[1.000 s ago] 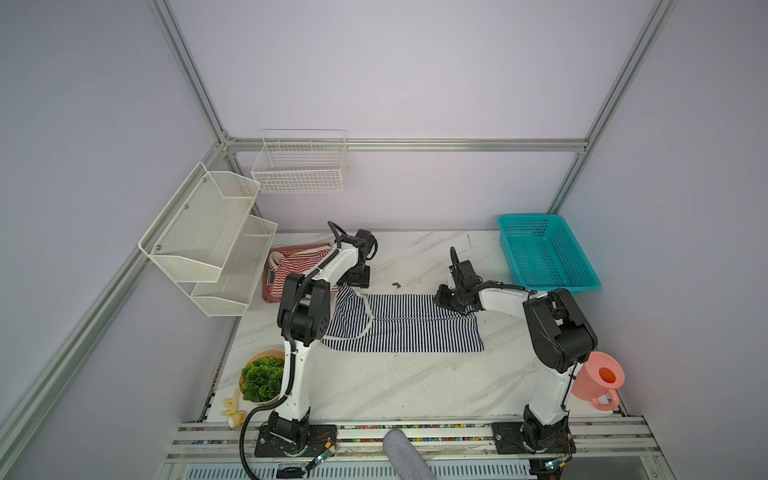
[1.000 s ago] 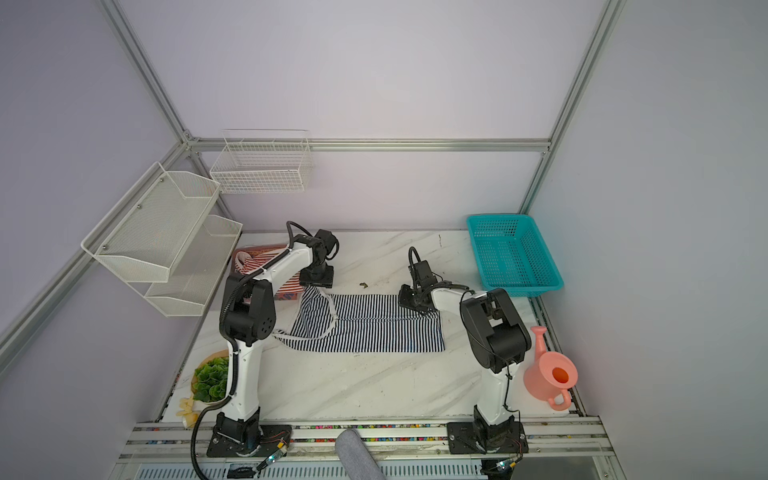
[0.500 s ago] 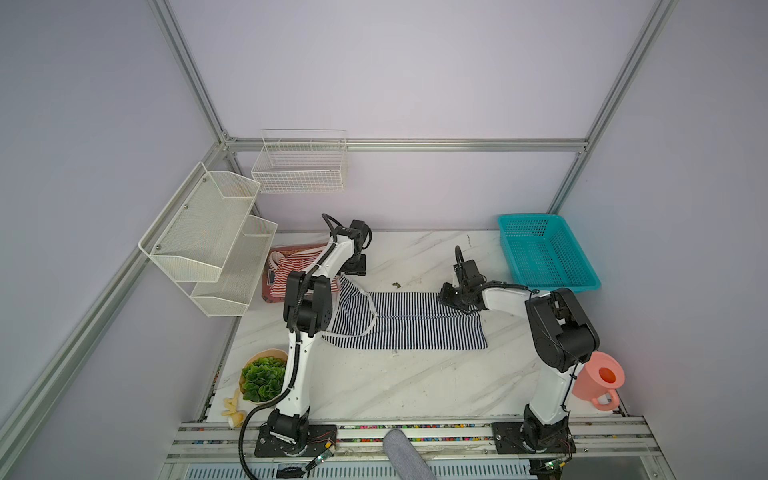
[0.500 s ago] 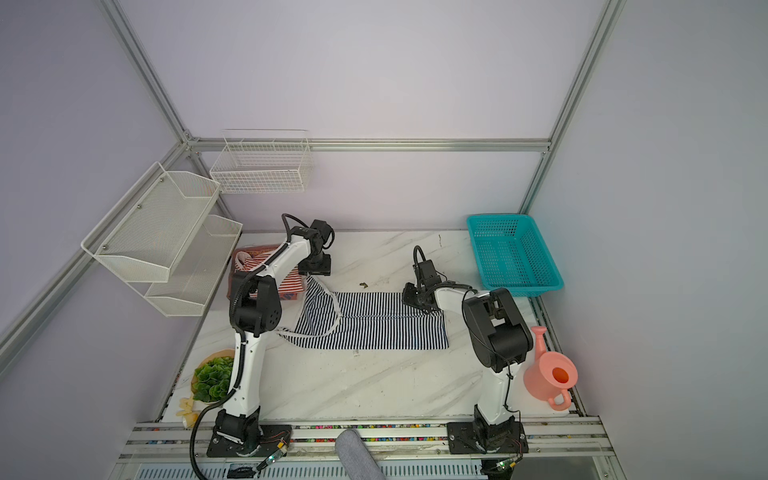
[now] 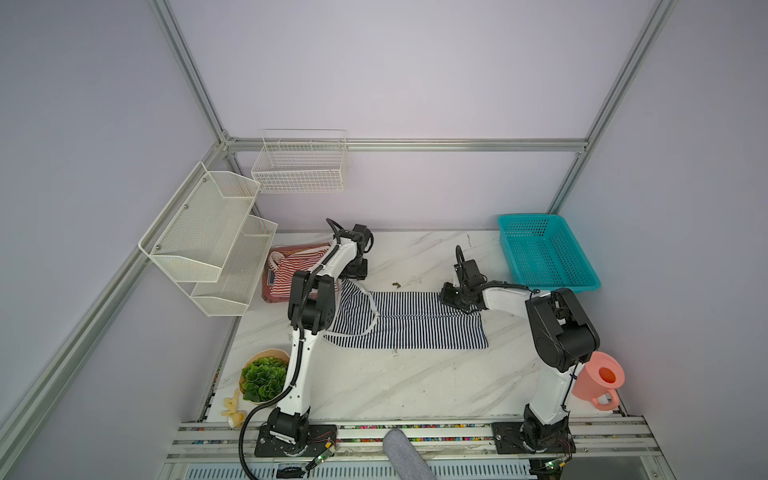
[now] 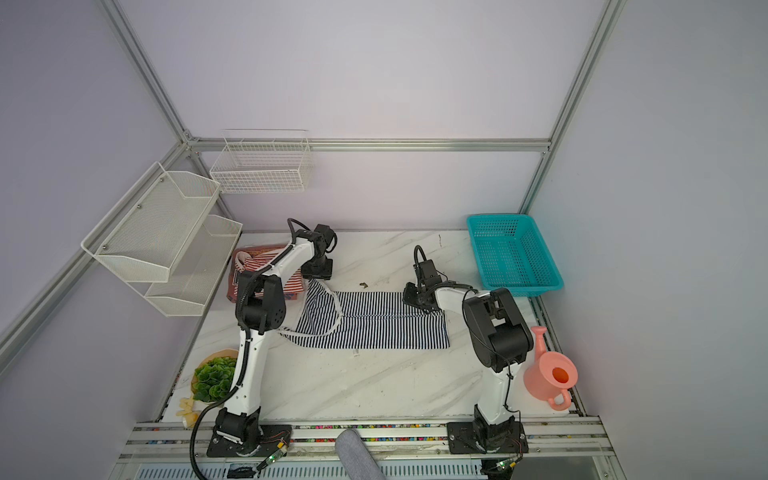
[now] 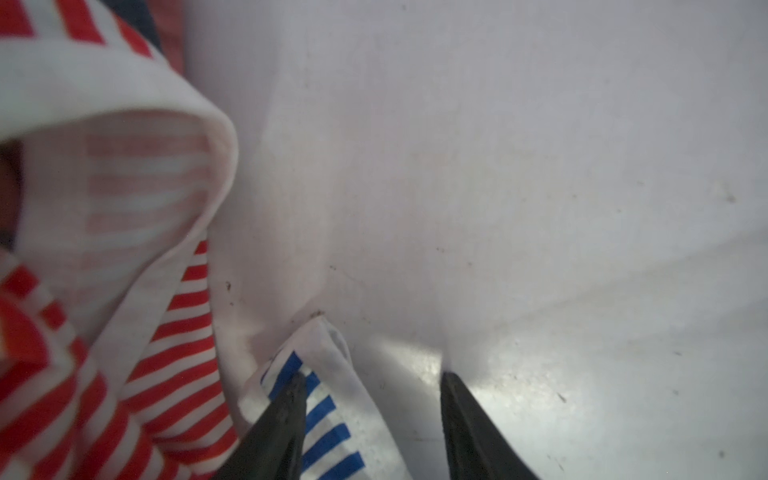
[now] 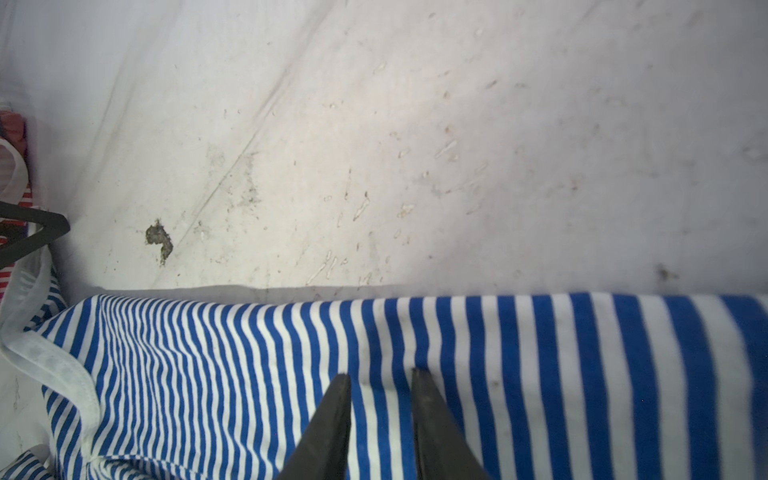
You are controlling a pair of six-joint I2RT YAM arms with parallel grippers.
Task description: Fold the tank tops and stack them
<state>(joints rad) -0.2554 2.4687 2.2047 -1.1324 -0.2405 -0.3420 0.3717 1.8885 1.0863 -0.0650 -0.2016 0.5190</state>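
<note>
Navy-striped top [image 5: 415, 320] — flat on table [image 5: 395, 382]

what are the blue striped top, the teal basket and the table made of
Navy-and-white striped tank top: soft knit cloth, probably cotton jersey; it lies limp, with sewn white trim. Teal basket: moulded plastic, with perforated walls. Table: glossy marble-look surface, grey-veined; real stone or laminate, unclear.

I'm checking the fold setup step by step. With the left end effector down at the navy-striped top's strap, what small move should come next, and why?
Probably close the left end effector on the strap. Its jaws stand apart, and the strap tip of the navy-striped tank top lies between them, beside one finger, while the right end effector rests part open at the hem end.
</note>
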